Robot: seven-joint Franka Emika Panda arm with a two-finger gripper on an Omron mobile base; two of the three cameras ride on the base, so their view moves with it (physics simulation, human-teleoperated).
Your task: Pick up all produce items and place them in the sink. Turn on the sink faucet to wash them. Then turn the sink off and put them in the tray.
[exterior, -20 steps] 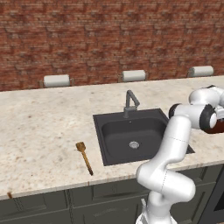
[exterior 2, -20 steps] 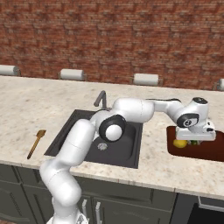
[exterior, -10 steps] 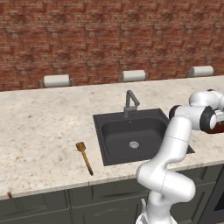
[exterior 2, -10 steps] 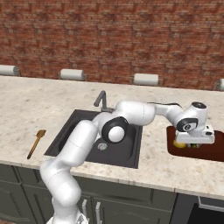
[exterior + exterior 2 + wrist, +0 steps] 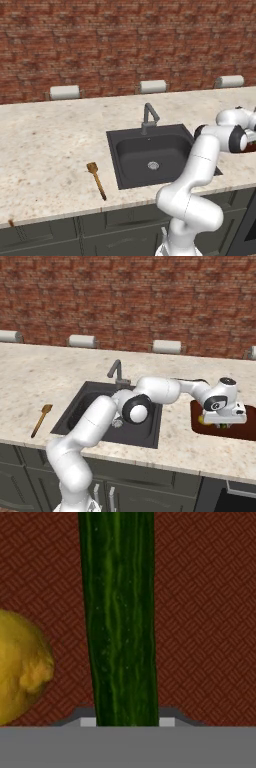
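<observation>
My gripper hangs low over the dark reddish-brown tray, to the right of the sink, and is shut on the slim dark green cucumber. In the hand view the cucumber runs straight up from between the finger tips, close above the tray's woven floor. The small yellow rounded piece lies in the tray beside it, at the tray's left end. The sink basin holds no produce. No water runs from the faucet.
A brown wooden spoon lies on the counter left of the sink. Four white rolls line the brick back wall. My arm stretches across the sink's right side toward the tray.
The hand has sunk lower over the tray with the cucumber still in its grip. Nothing else has moved.
</observation>
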